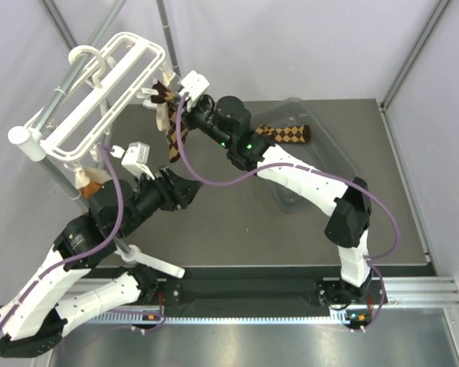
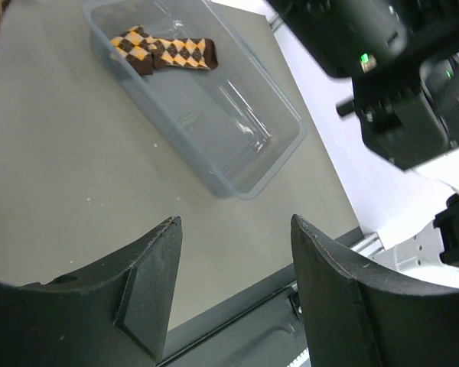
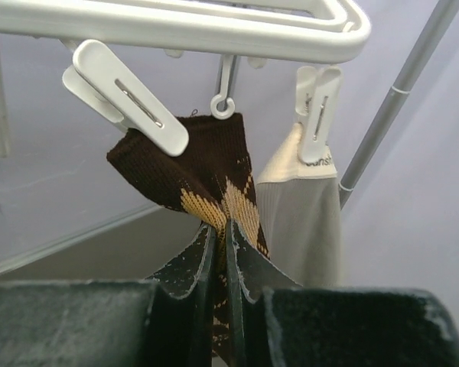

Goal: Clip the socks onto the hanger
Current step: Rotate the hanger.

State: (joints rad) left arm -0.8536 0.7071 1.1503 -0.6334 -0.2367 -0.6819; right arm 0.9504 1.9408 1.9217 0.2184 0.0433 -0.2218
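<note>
The white hanger (image 1: 107,84) hangs at the back left; its frame (image 3: 214,34) crosses the top of the right wrist view. My right gripper (image 3: 228,229) is shut on one argyle sock (image 3: 206,172) and holds its dark end up under the frame. A white clip (image 3: 126,95) lies against that end; I cannot tell whether it grips. From above, the right gripper (image 1: 177,107) and its sock (image 1: 172,130) are beside the hanger. The second argyle sock (image 2: 164,52) lies in a clear bin (image 2: 237,145). My left gripper (image 2: 233,229) is open and empty above the table (image 1: 193,191).
A grey-beige sock (image 3: 302,222) hangs from another clip (image 3: 319,111) right of the held sock. A grey metal pole (image 3: 390,115) runs behind it. The clear bin (image 1: 333,153) sits at the table's back right. An orange-brown sock (image 1: 90,183) hangs under the hanger's near left end.
</note>
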